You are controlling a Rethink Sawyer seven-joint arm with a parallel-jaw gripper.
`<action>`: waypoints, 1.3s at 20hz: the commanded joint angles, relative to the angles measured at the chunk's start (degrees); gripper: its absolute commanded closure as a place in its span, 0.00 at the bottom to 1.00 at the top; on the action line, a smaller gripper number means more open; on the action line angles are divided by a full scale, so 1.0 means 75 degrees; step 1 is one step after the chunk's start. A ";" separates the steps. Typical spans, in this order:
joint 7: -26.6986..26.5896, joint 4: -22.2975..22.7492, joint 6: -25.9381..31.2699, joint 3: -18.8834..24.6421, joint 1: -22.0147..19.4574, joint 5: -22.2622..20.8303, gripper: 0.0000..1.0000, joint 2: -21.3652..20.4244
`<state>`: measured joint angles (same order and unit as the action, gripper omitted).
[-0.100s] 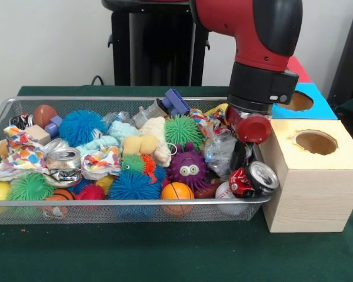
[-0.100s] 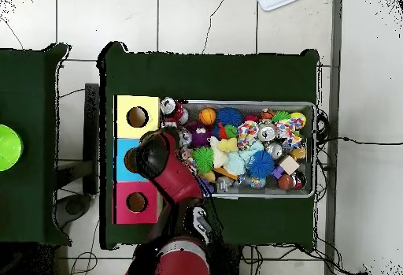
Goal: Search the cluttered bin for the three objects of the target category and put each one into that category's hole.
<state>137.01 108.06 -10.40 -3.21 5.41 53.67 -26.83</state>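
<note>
The red and black robot arm (image 1: 256,41) comes down over the right end of the silver wire mesh bin (image 1: 123,212) in the front view. Its tool (image 1: 247,117) is at the bin's edge, right next to the boxes with holes. I cannot tell if the tool is holding anything, because the arm hides it. A round red cap-like thing (image 1: 254,128) sits just under the arm's black end; I cannot tell if it is part of the tool or a toy.

Just below it lies a crushed red and silver drink can (image 1: 254,178) in the bin's right front corner. Beside the can are a white baseball (image 1: 225,191) and a crinkly clear plastic wrapper (image 1: 218,154). Another silver can (image 1: 63,158) lies near the left side of the bin.

Further along sit a purple fuzzy monster toy with big eyes (image 1: 188,168), a green spiky ball (image 1: 183,130), a small orange basketball (image 1: 177,192) and a blue spiky ball (image 1: 133,185). A second blue spiky ball (image 1: 80,126) is near the back left.

Right of the bin stands a plain wooden box with a round hole (image 1: 315,141). Behind it is a blue box with a hole (image 1: 298,101), then a red box (image 1: 297,69). All of it rests on the dark green worktop (image 1: 165,252).

From above, the three boxes stand in a row: yellow (image 2: 137,117), blue (image 2: 126,160) and red (image 2: 136,202).
</note>
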 commanded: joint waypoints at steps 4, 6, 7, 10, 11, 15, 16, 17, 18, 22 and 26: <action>0.1078 -0.0216 0.1061 -0.0339 0.0225 0.0443 0.00 0.0175; 0.1116 -0.0300 0.1258 -0.0520 0.0385 0.0580 0.00 0.0235; 0.1149 -0.0314 0.1261 -0.0560 0.0453 0.0638 0.00 0.0275; 0.1214 -0.0508 0.1533 -0.1284 0.1138 0.1163 0.00 0.0497; 0.1233 -0.0594 0.1651 -0.1608 0.1421 0.1373 0.00 0.0608; 0.1783 -0.1122 0.2808 -0.3182 0.2446 0.1443 0.00 0.1323; 0.1976 -0.1284 0.3192 -0.3601 0.2679 0.1325 0.00 0.1503; 0.1539 -0.0775 0.2365 -0.2860 0.2061 0.1054 0.00 0.1208; 0.1101 -0.0265 0.1537 -0.2119 0.1444 0.0783 0.00 0.0914; 0.1382 -0.0490 0.2050 -0.2419 0.1741 0.0933 0.00 0.1233; 0.1970 -0.0555 0.2722 -0.2733 0.2091 0.1079 0.00 0.1344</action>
<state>137.01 105.60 -0.22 -22.72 20.52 60.26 -20.66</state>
